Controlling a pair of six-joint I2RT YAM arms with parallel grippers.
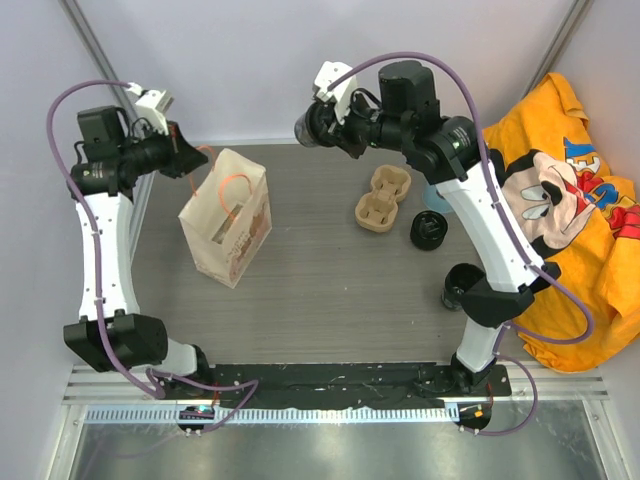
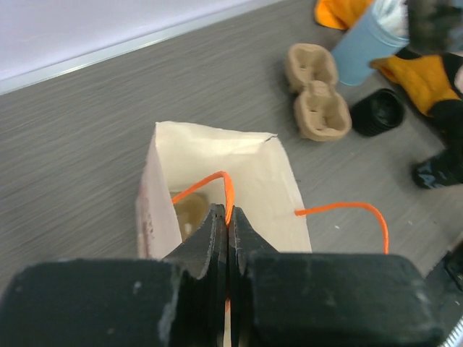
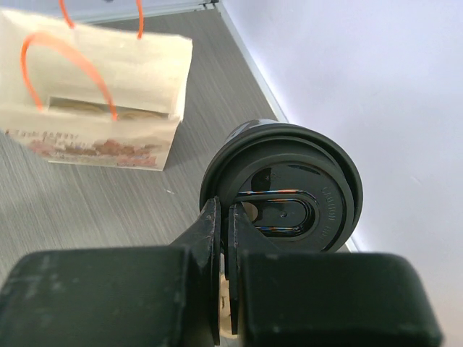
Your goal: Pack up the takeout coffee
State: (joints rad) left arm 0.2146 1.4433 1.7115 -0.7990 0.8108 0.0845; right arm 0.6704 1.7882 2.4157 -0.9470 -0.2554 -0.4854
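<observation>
Where the grey table point(image 1: 330, 300) meets pale walls along its far and left edges, open surface runs from its middle down to the arm bases.
- Orange printed shirt point(image 1: 580, 220), one: draped over the table's right edge.
- Paper bag point(image 1: 228, 225), one: upright at the left with its mouth open and a tan cardboard piece inside, well apart from the carrier.
- Cardboard carrier point(image 1: 390, 183), one, two wells: right of centre.
- Blue cup point(image 2: 358, 54), one: just beside the carrier.
- Black cups, three.
  - Takeout coffee: in the air near the far edge, its lid rim pinched by the right gripper point(image 3: 224, 210).
  - Glossy black cup point(image 1: 462, 283): on the table, partly hidden by the right arm.
  - Third black cup: standing just right of the carrier, with no gripper on it.
- Left gripper point(image 2: 228, 213): fingers pressed together on one orange cord handle point(image 2: 210, 182) of the bag's two.
</observation>
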